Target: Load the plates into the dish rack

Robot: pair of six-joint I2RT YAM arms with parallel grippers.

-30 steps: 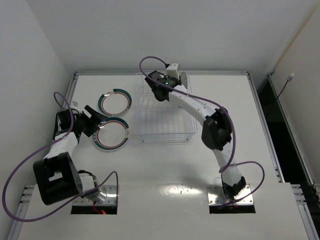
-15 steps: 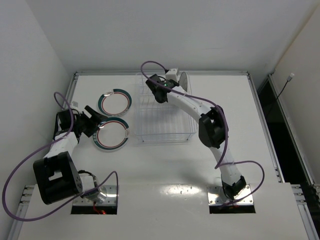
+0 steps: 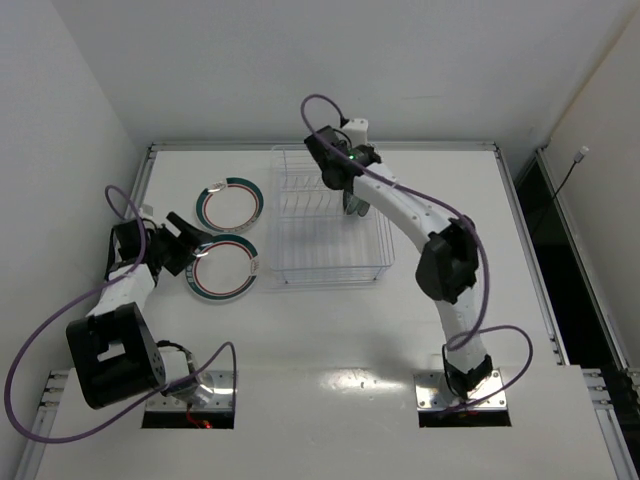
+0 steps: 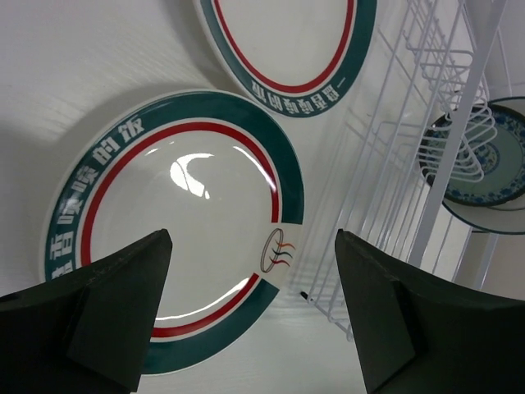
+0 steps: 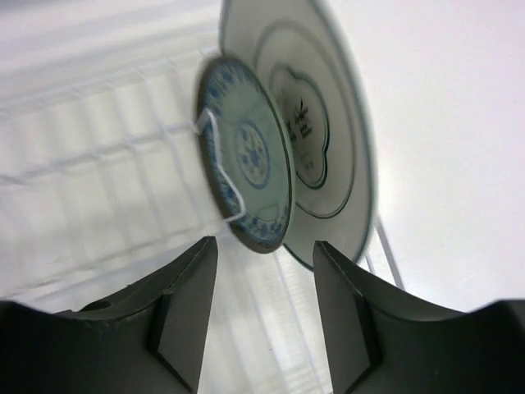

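Note:
Two white plates with teal rims lie flat on the table left of the dish rack [image 3: 325, 282]: a far one [image 3: 230, 203] and a near one [image 3: 226, 268]. My left gripper [image 3: 196, 245] is open and empty at the near plate's left edge. In the left wrist view the gripper [image 4: 254, 316] hangs over that plate [image 4: 172, 222]. My right gripper [image 3: 347, 185] is open and empty over the rack's far right part. In the right wrist view the gripper [image 5: 262, 308] faces a small teal-green patterned plate [image 5: 246, 156] and a larger white plate [image 5: 328, 139], both standing upright in the rack [image 5: 98, 156].
White walls close in the table at the left, back and right. The left arm's purple cable [image 3: 60, 320] loops over the near left of the table. The right arm [image 3: 440, 260] arches over the rack's right side.
The plate held edge-on by my right gripper at the rack's far edge now stands inside the rack. The right gripper has swung right and is open. The left arm has not moved.

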